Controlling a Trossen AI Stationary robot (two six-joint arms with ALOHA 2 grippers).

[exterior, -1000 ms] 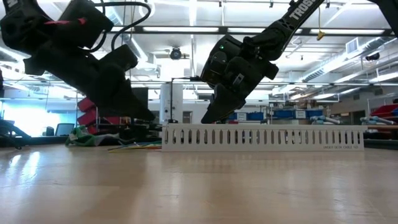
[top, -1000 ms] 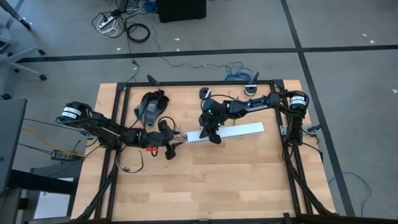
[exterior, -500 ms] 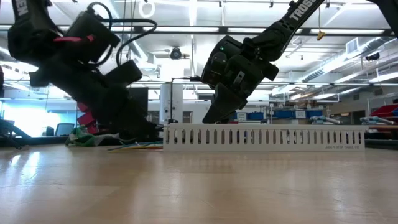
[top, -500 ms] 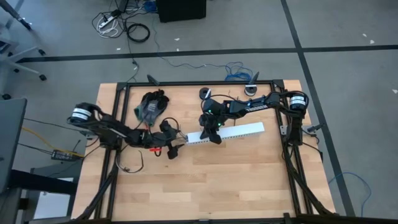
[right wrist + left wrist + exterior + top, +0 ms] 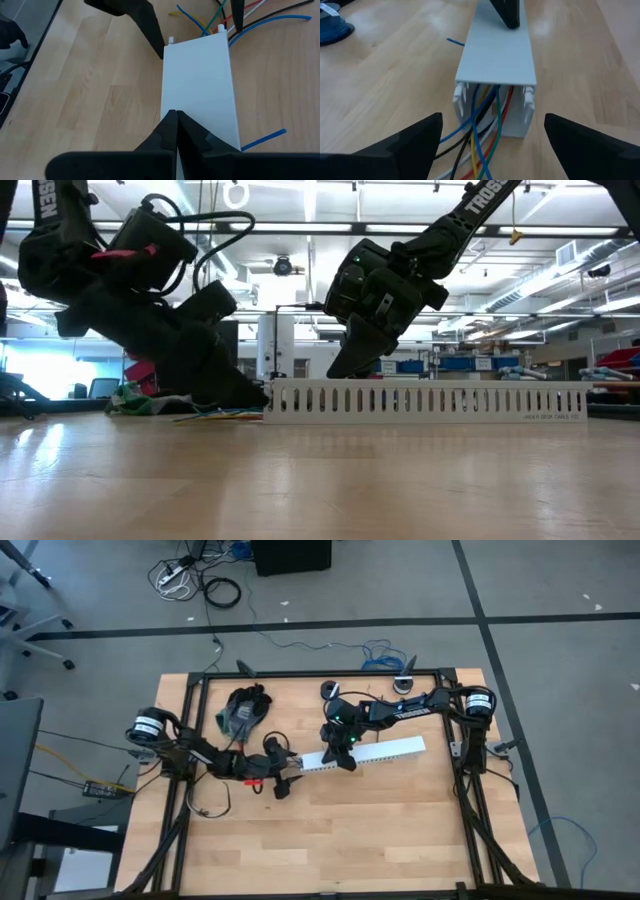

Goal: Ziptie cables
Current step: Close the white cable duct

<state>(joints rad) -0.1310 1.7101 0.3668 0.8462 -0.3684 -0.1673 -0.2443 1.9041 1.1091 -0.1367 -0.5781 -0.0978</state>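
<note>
A white slotted duct [image 5: 365, 753] with its lid on lies across the middle of the table. Coloured cables [image 5: 482, 135] in blue, yellow, green, red, black and white run out of its left end onto the wood. My left gripper [image 5: 492, 145] is open wide and low at that end. One finger [image 5: 405, 145] stands on each side of the cables and the duct's mouth, apart from both. My right gripper [image 5: 176, 117] is shut, its tips on the duct's lid [image 5: 197, 85]. My right gripper presses its shut fingertips [image 5: 176, 125] down on the flat lid of the duct, about a third of the way along from the left end [image 5: 347, 760]. The fingers slant down from the far right side. The duct lies flat on the table.
A dark bundle with a greenish part [image 5: 245, 710] lies at the far left of the table, and two small round black things [image 5: 330, 690] [image 5: 403, 685] sit at the far edge. A short blue wire piece [image 5: 262, 139] lies beside the duct. Bare wood [image 5: 350, 830] spreads on the near side.
My left gripper has moved toward the table's right edge and down, up to the duct's left end, so that the cables now lie between its fingers. My right gripper and the duct have kept still.
</note>
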